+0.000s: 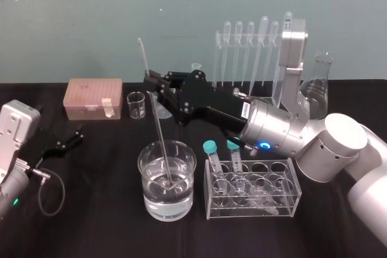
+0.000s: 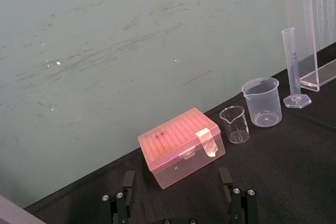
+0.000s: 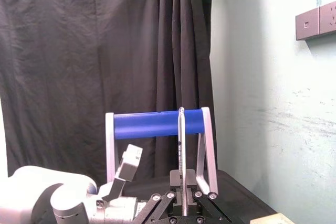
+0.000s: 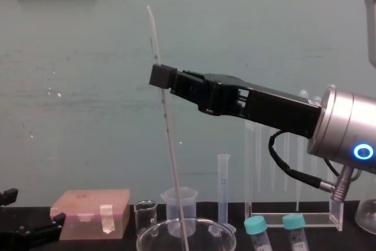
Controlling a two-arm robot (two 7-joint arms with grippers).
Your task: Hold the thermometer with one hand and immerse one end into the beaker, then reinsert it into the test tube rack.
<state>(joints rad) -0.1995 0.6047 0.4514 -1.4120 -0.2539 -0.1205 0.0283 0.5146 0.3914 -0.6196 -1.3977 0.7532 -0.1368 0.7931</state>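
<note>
We've got the dip done: right end effector (image 1: 152, 86) clamped on thermometer (image 1: 159, 128), its tip underwater in the wide glass beaker (image 1: 188, 162). Remaining: lift & reinsert in acrylic rack (image 4: 292, 221) behind; left end effector (image 1: 68, 141) idle at far left w/ fingers spread

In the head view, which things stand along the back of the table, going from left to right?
Pink box → small beaker → pipettes → flask.

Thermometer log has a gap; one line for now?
right claw: shut on thermometer | tip: in water-filled glass beaker | left claw: parked, open
</note>
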